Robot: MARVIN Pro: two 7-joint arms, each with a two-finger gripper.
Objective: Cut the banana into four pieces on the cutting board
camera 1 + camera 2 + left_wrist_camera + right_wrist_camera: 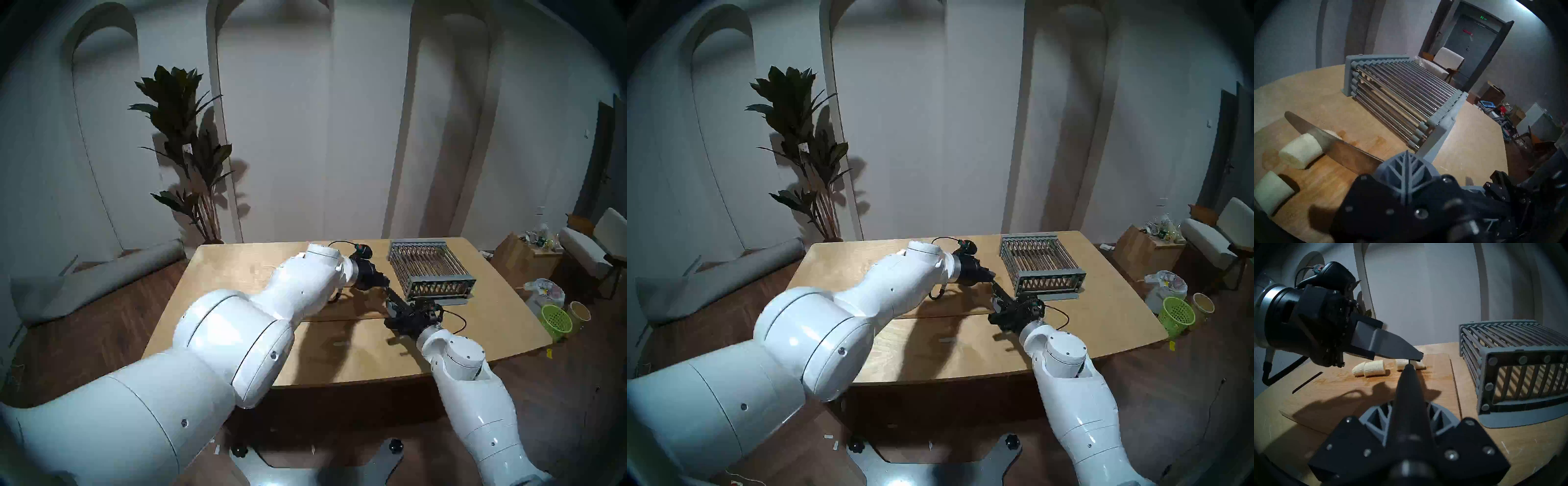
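Right tool gripping knife, banana mid-board, cutting board edges clear

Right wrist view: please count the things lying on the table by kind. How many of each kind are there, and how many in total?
banana pieces: 4
cutting board: 1
grey bar rack: 1
Total: 6
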